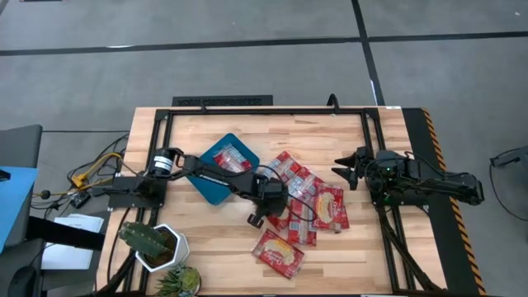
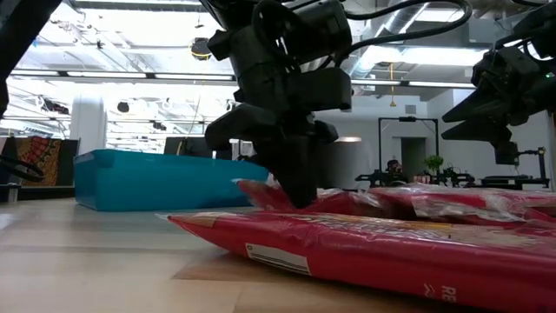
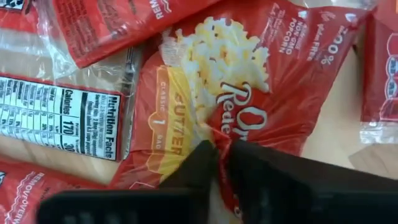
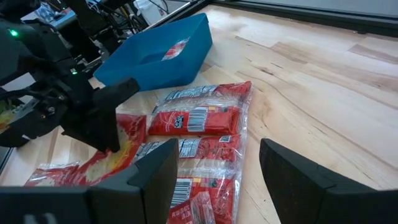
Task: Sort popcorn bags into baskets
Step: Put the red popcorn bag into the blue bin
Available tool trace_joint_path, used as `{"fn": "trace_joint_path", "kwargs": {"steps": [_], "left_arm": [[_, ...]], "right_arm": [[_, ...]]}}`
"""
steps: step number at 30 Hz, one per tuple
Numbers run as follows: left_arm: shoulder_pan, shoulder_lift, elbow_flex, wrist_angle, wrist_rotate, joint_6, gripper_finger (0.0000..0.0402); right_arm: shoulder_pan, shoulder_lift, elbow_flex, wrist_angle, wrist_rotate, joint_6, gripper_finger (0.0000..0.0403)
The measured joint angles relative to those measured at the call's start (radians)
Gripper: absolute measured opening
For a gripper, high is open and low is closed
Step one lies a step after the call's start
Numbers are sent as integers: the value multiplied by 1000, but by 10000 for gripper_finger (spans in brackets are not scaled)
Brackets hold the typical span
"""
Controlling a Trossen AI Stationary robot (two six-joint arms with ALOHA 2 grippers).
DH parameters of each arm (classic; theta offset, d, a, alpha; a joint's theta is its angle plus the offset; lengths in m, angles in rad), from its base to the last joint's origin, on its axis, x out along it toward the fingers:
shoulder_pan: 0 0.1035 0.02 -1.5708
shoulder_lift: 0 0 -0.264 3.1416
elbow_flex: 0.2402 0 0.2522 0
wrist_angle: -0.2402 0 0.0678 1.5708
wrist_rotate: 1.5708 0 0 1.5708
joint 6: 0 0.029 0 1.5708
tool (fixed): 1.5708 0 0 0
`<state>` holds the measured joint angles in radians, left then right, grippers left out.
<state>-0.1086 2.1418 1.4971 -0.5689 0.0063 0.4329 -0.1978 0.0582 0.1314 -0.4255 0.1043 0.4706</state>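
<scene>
Left gripper (image 3: 221,149) pinched shut on a butter popcorn bag (image 3: 249,81) in the pile mid-table; lift straight up before swinging to the teal tray (image 1: 216,186) beside it. Right gripper (image 1: 346,169) open, waiting near the right edge.

Overhead, table-level, two close wrist views

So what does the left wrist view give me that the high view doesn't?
Only the left wrist view shows the left gripper shut, pinching a fold of a butter popcorn bag, and a nutrition label on the neighbouring bag. Only the high view shows the teal tray already holding one bag, the right gripper waiting open at the table's right side, and the cactus pot. Both show the loose pile of red bags on the wood table.
</scene>
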Motion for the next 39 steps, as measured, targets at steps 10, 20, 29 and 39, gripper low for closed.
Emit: {"fn": "trace_joint_path", "kwargs": {"steps": [10, 20, 29, 39], "left_arm": [[-12, 12, 105, -80, -4, -117, 0], [-15, 11, 310, -230, -47, -132, 1], [-16, 8, 454, -369, -100, -143, 0], [37, 6, 463, -535, -6, -506, 0]], "right_arm": [[0, 0, 0, 0, 1, 0, 249], [0, 0, 0, 0, 2, 0, 249], [0, 0, 0, 0, 2, -9, 249], [0, 0, 0, -1, 2, -34, 249]]}}
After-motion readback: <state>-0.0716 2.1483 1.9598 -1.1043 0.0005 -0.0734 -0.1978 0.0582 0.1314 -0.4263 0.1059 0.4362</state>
